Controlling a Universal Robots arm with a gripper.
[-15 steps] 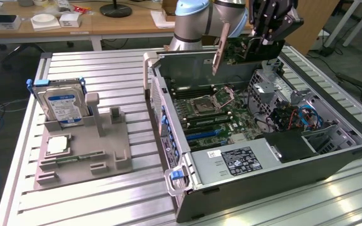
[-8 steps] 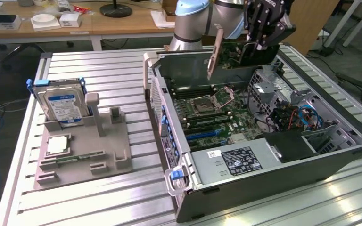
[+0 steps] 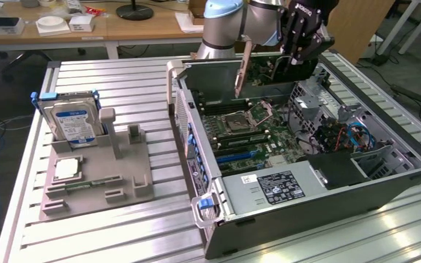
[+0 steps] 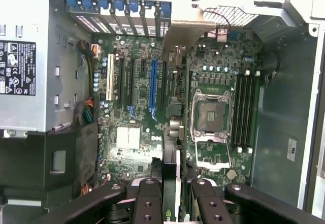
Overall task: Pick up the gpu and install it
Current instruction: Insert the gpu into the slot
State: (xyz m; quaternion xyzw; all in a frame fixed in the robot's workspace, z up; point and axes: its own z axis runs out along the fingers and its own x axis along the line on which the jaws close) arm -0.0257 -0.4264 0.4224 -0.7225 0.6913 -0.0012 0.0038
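Install step | my hand (image 3: 293,57) gripped the dark-faced green gpu card (image 3: 265,74), upper middle, above the open grey computer case (image 3: 328,203) | seating would need lining up with a motherboard slot (image 4: 153,84).

Exterior view looks down obliquely from farther off — wrist view close above the shared motherboard (image 3: 269,130) (image 4: 133,148).

In the wrist view the gpu (image 4: 171,165) stands edge-on to me, so both its faces are hidden. Its near end is cut off by the picture's edge, along with most of the hand (image 4: 176,196) gripping it. In the exterior view the arm (image 3: 229,22) is cropped at the top. I can't read the print on the power supply label (image 3: 285,187) or the hard drive (image 3: 72,118).
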